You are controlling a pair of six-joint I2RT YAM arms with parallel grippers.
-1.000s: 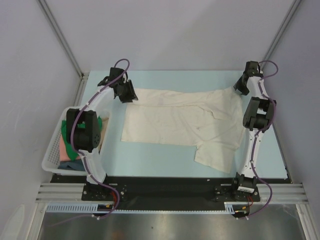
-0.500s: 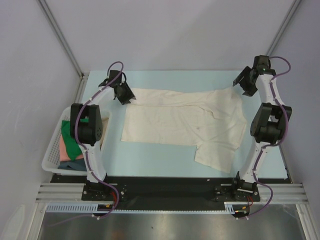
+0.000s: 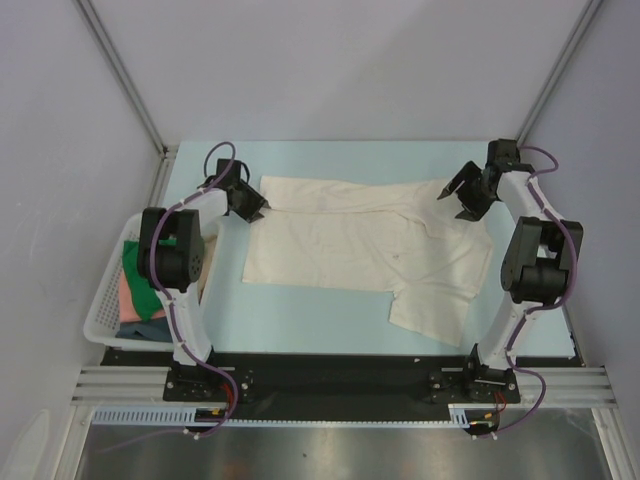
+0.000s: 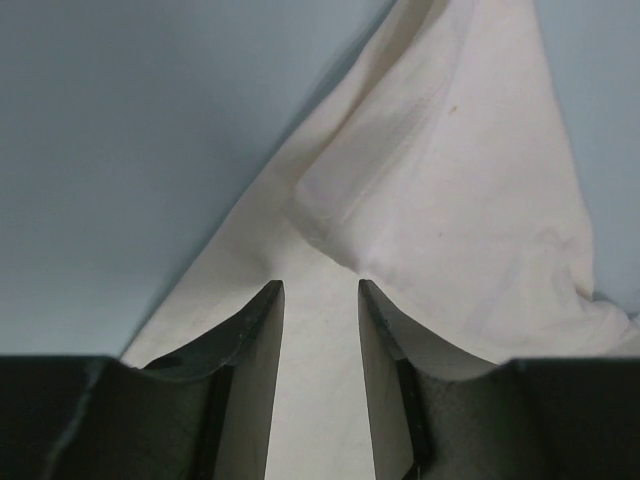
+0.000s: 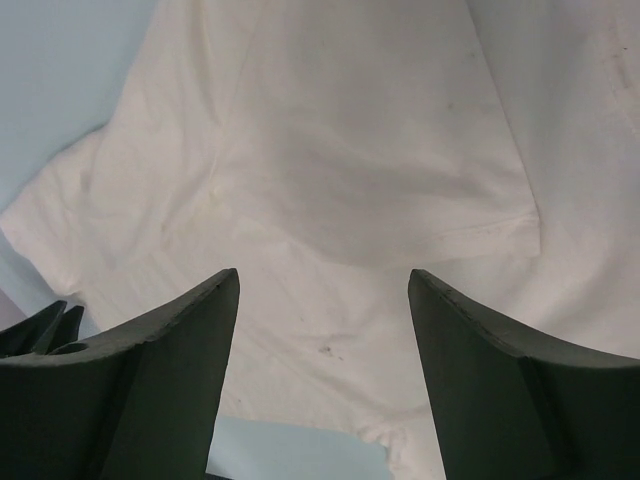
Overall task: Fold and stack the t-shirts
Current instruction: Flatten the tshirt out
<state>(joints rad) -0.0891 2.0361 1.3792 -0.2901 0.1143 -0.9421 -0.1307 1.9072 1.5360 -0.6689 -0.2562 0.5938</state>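
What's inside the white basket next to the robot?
The basket holds crumpled shirts: a green one, a pink one and a dark blue one. The left arm covers part of it, and anything underneath is hidden.

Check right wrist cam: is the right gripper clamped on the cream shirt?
No. The right gripper stands wide open above the cream t-shirt, with cloth visible between its fingers.

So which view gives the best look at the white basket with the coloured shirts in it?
The top external view: it shows the white basket at the table's left edge, holding green, pink and dark shirts, partly hidden by the left arm. Neither wrist view shows the basket; both show only the cream t-shirt.
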